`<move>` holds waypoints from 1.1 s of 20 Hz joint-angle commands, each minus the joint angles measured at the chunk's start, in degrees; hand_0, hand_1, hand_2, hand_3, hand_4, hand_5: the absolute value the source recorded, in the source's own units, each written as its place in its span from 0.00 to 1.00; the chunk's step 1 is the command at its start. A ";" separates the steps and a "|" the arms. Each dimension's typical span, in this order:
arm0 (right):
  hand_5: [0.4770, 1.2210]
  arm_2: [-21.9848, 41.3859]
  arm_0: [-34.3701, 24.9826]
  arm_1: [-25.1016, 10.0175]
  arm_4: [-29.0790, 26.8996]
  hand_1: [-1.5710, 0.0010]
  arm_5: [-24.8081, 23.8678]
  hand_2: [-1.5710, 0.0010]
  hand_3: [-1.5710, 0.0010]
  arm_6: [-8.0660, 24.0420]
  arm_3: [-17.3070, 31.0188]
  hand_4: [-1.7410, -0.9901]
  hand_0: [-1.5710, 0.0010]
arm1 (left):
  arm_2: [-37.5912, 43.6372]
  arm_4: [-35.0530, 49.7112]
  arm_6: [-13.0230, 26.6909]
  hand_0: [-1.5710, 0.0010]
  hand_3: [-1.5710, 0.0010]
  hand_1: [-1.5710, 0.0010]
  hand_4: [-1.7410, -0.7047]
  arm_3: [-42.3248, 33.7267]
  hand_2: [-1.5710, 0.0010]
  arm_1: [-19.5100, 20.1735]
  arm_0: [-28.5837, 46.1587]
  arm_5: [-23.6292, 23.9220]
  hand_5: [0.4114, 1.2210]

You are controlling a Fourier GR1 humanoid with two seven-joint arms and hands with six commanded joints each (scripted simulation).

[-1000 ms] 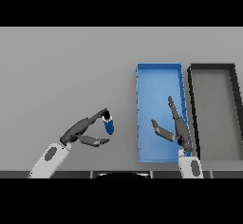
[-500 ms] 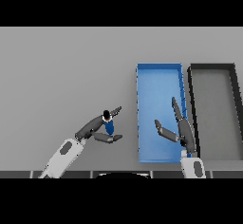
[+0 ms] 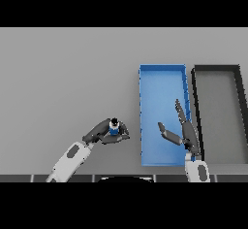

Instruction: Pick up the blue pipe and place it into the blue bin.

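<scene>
left hand [image 3: 105,133] has fingers and thumb clamped round the blue pipe [image 3: 115,125], held upright just off the blue bin [image 3: 162,73] at 9 o'clock, ready for transfer. right hand [image 3: 184,132] idles over the bin's 5 o'clock corner, fingers straight and apart.

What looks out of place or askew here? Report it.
Nothing stands out. The blue pipe sits gripped in the left robot hand beside the blue bin. The right robot hand hovers open over that bin. The black bin sits square alongside. Nothing is spilled or damaged.
</scene>
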 commanded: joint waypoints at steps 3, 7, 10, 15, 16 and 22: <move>0.17 0.67 -0.35 0.63 0.44 1.00 0.02 1.00 1.00 -0.69 0.73 0.73 1.00 | -0.60 -1.55 -2.35 0.14 0.16 0.12 0.07 -0.39 0.11 -0.38 0.84 1.93 0.91; 0.17 -0.18 -1.18 0.15 0.29 1.00 -0.44 1.00 1.00 0.34 0.68 0.74 1.00 | -0.62 -0.93 -2.80 0.06 0.09 0.05 0.03 -5.32 0.05 -1.65 0.84 4.10 0.96; 0.17 -0.12 -0.85 -0.45 0.86 1.00 -0.37 1.00 1.00 -0.69 0.42 0.75 1.00 | -0.37 0.10 -2.56 0.03 0.07 0.02 0.02 -7.51 0.02 -2.52 -0.70 3.96 0.98; 0.17 -0.43 0.36 -0.68 1.12 1.00 -0.68 1.00 1.00 -2.18 0.49 0.80 1.00 | -1.61 0.47 2.39 0.01 0.05 0.01 0.01 -13.55 0.01 -1.90 -1.28 3.48 0.99; 0.17 -0.80 -0.44 -0.98 0.87 1.00 -0.71 1.00 1.00 -2.00 0.25 0.80 1.00 | -1.61 0.59 3.06 0.01 0.05 0.01 0.00 -14.37 0.01 -1.74 -1.49 3.40 0.99; 0.17 -0.73 -1.56 -1.42 -0.87 1.00 1.66 1.00 1.00 -0.93 1.83 0.77 1.00 | -1.91 -0.33 6.15 0.00 0.05 0.00 0.00 -15.35 0.00 -1.90 -2.02 3.59 1.00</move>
